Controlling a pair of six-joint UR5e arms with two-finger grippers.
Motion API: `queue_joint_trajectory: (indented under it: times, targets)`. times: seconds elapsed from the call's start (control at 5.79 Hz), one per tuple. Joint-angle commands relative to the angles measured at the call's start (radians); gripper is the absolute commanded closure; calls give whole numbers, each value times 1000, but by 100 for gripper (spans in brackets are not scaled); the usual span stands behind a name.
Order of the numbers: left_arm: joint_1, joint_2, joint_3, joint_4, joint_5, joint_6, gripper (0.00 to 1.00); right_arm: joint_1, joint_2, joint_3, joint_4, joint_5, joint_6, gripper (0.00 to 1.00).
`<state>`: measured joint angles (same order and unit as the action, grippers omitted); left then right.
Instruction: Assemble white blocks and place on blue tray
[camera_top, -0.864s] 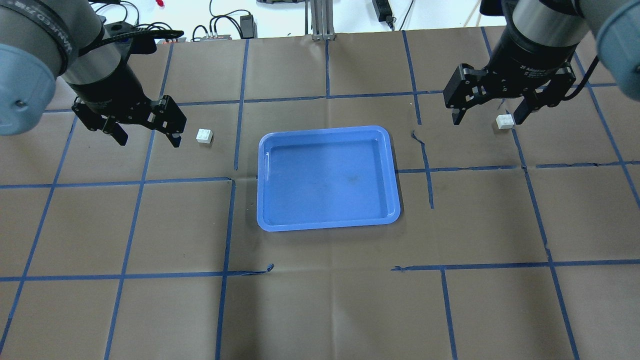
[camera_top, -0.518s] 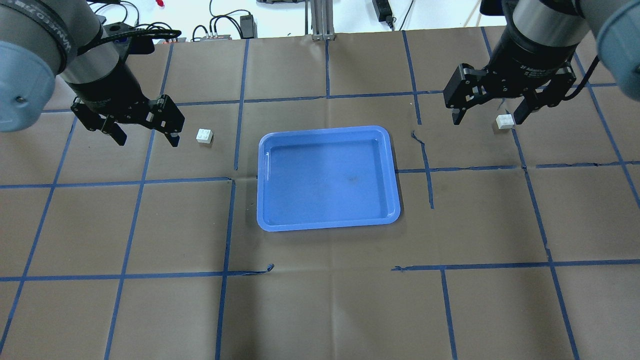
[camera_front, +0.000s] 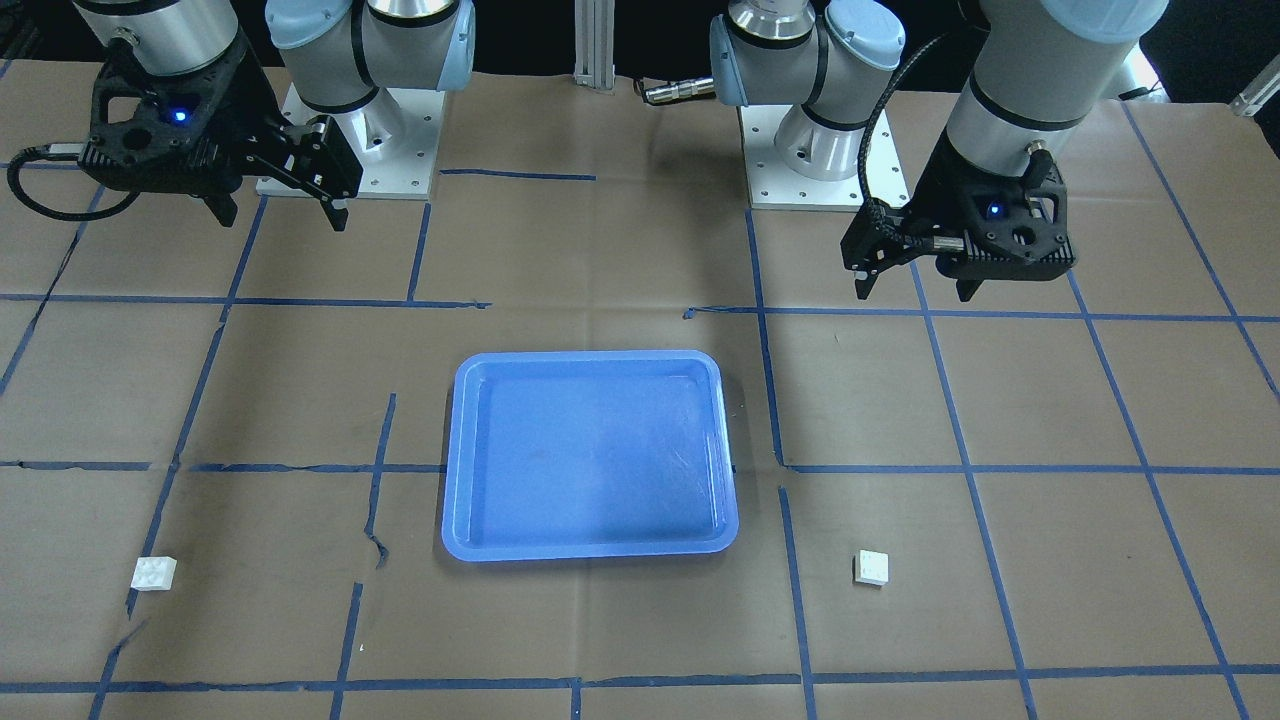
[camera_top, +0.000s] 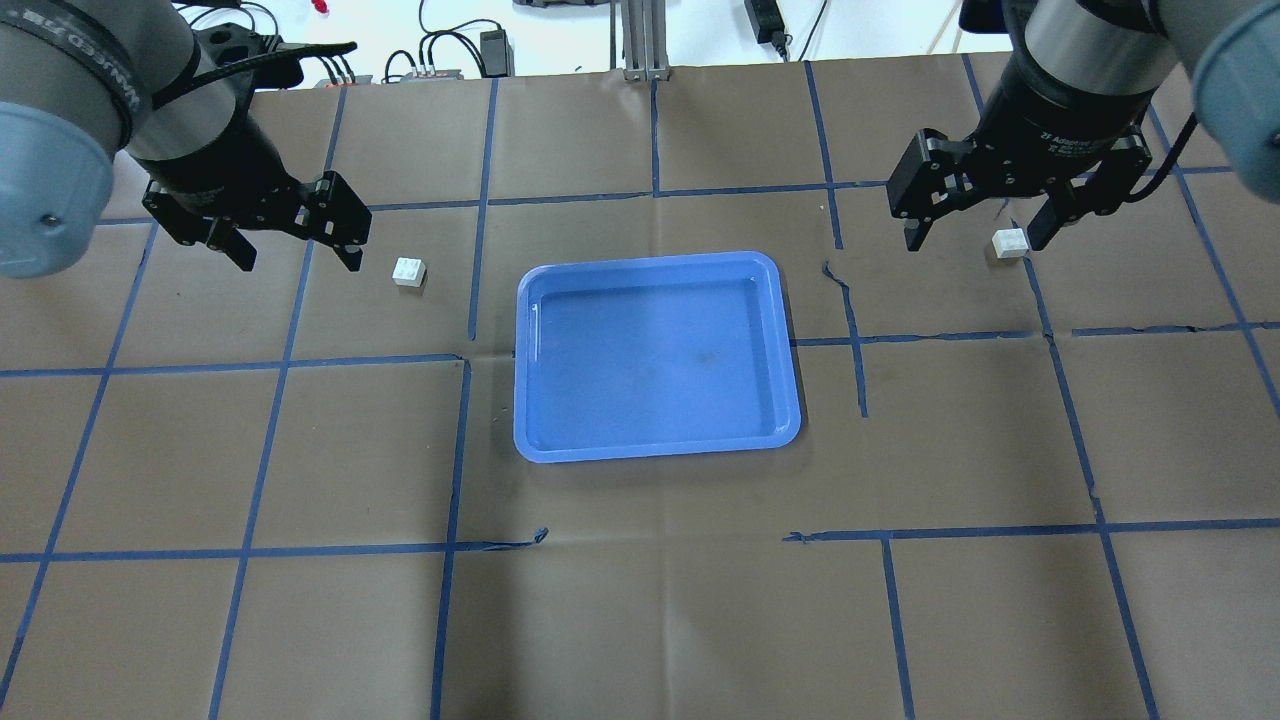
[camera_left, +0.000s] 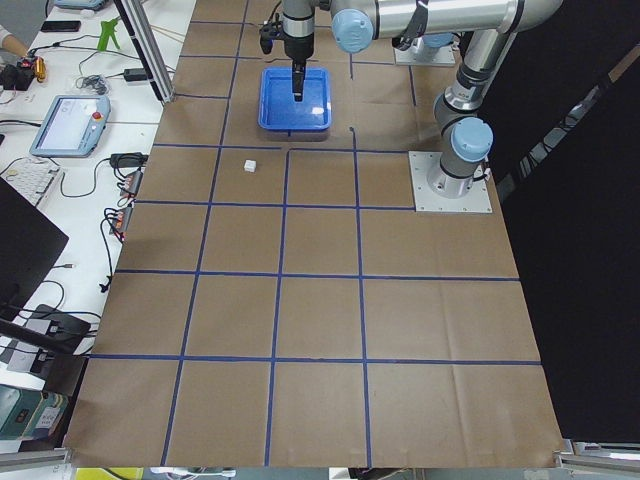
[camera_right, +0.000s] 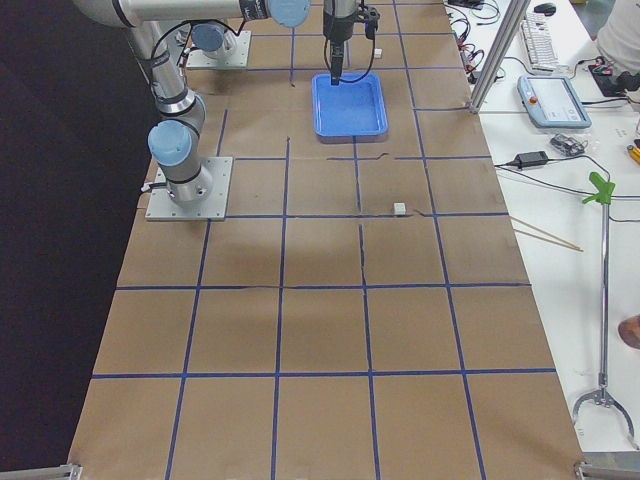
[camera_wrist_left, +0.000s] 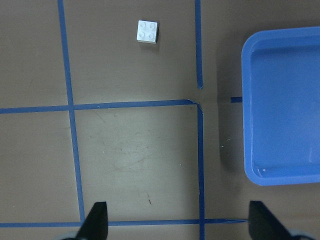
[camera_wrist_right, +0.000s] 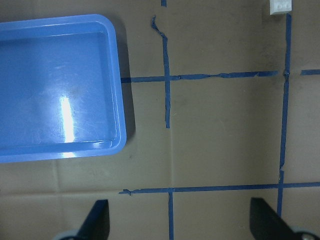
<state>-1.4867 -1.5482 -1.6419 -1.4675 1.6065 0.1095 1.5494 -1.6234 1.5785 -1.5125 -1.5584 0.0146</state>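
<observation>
Nearest the robot, flat on the brown paper worktop (camera_top: 650, 600) with its blue tape grid: the blue tray (camera_top: 655, 452), about midway between the two arms.

A little further out, to the robot's left of the tray: the left claw (camera_top: 298, 262), hanging above the worktop, fingers spread wide, gripping nothing. Ahead of it and clearly apart, on the worktop with studs up: the left white block (camera_top: 409, 272), near the far left corner of the tray but not touching it. In the left wrist view, well beyond the fingertips, within their span but closer to one finger.

On the other side: the right claw (camera_top: 973, 242), also wide and without load. Beyond it, on the worktop and well apart from the tray: the right white block (camera_top: 1009, 243). In the overhead view seemingly just beside one finger, yet in the right wrist view far ahead, cut by the top edge.

Farthest, past the edge of the worktop: black cables (camera_top: 440, 55).
</observation>
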Motion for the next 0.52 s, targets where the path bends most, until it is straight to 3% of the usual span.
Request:
queue_joint_trajectory:
  times: [0.0, 0.17, 0.35]
  targets:
    - [6, 64, 4, 9, 74, 10, 0, -2, 7, -2, 0, -3, -19, 0]
    - [47, 7, 8, 85, 70, 50, 1, -9, 8, -3, -9, -11, -148, 0]
    - [55, -159, -13, 104, 84, 85, 1, -14, 10, 0, -52, -59, -373, 0]
